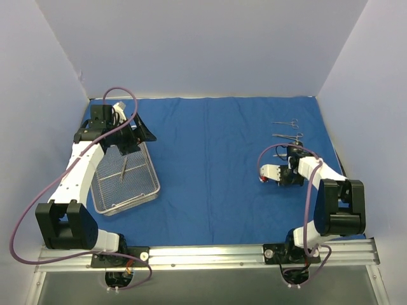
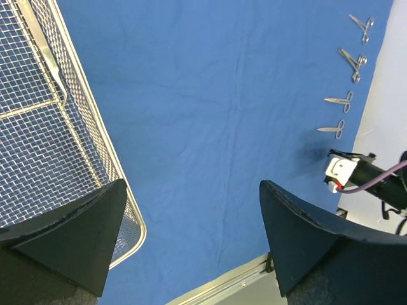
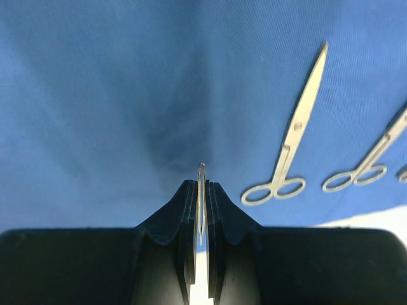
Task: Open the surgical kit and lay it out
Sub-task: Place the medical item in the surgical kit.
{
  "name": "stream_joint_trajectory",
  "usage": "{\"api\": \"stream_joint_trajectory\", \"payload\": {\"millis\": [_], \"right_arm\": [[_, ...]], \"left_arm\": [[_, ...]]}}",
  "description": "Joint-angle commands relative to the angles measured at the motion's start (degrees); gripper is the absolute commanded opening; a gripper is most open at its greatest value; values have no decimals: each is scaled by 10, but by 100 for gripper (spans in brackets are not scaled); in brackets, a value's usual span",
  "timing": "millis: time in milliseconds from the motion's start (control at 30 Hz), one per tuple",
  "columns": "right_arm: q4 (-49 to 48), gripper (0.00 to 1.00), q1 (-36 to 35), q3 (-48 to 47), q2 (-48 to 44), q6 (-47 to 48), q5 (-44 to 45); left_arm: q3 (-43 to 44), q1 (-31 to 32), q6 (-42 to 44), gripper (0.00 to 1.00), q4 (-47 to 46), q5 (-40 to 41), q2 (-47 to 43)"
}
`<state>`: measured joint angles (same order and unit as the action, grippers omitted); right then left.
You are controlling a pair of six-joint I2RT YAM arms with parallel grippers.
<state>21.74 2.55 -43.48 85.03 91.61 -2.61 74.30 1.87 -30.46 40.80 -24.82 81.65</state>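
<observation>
The royal-blue cloth wrap (image 1: pixel 216 159) lies spread flat over the table. On its left stands the silver wire-mesh tray (image 1: pixel 147 190) (image 2: pixel 82 95), with at least two thin instruments (image 1: pixel 123 170) left inside. My left gripper (image 1: pixel 137 136) (image 2: pixel 192 187) hangs open and empty over the tray's far end. At the right, several scissor-handled instruments (image 1: pixel 287 135) (image 2: pixel 340 100) lie side by side on the cloth. My right gripper (image 1: pixel 292 154) (image 3: pixel 201 185) sits low beside them, shut on a thin silver instrument (image 3: pixel 201 173) seen edge-on. Laid-out scissors (image 3: pixel 289 140) rest just right of it.
White walls close in the left, back and right sides. The cloth ends at a white strip (image 2: pixel 381 114) along the right, close to the instruments' handles. A metal rail (image 1: pixel 210 255) with both arm bases runs along the near edge.
</observation>
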Motion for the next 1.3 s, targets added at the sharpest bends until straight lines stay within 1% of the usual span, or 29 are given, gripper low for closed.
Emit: {"api": "stream_joint_trajectory", "payload": {"millis": [0, 300, 333, 367, 400, 533, 767, 800, 833, 900, 967, 1000, 1033, 1100, 1133, 1167, 1267], "right_arm": [[10, 0, -1, -9, 18, 26, -25], [-6, 0, -8, -12, 53, 10, -37], [-8, 4, -7, -10, 54, 5, -39], [-10, 10, -6, -2, 55, 3, -40], [-11, 12, -6, 2, 54, 3, -43], [-9, 19, -6, 11, 51, -6, -48], [15, 28, -6, 15, 35, -13, -60], [14, 33, -6, 17, 33, -20, -62], [14, 35, -8, 17, 29, -22, -63], [19, 35, -10, 16, 26, -24, -64], [17, 44, -10, 14, 14, -39, -54], [18, 51, -9, 9, 8, -49, -51], [23, 99, -11, -1, -8, -74, -50], [31, 100, -22, -7, -32, -104, -51], [30, 100, -24, -7, -58, -123, -50], [42, 100, -39, -12, -71, -142, -54], [65, 100, -53, -42, -95, -165, -59]], "left_arm": [[-4, -3, -5, 94, -25, 3, -31], [2, -12, -1, 94, -18, 7, -27], [3, -12, -2, 94, -17, 6, -25], [4, -13, -2, 94, -17, 6, -22], [6, -14, -2, 94, -16, 4, -20], [14, -14, 0, 94, -12, 6, -17], [24, -15, 5, 94, -7, 5, -9], [25, -15, 5, 94, -7, 4, -9], [26, -15, 5, 94, -6, 4, -8], [24, -15, 7, 94, -8, 2, -9], [19, -15, 8, 94, -10, 4, -11], [15, -15, 8, 94, -9, 10, -11], [13, -15, 7, 94, -5, 15, -11], [9, -15, 8, 94, 6, 34, -6], [8, -15, 4, 94, 7, 38, -5], [8, -15, 3, 94, 13, 40, 1], [18, -16, 9, 94, 41, 59, 10]]}}
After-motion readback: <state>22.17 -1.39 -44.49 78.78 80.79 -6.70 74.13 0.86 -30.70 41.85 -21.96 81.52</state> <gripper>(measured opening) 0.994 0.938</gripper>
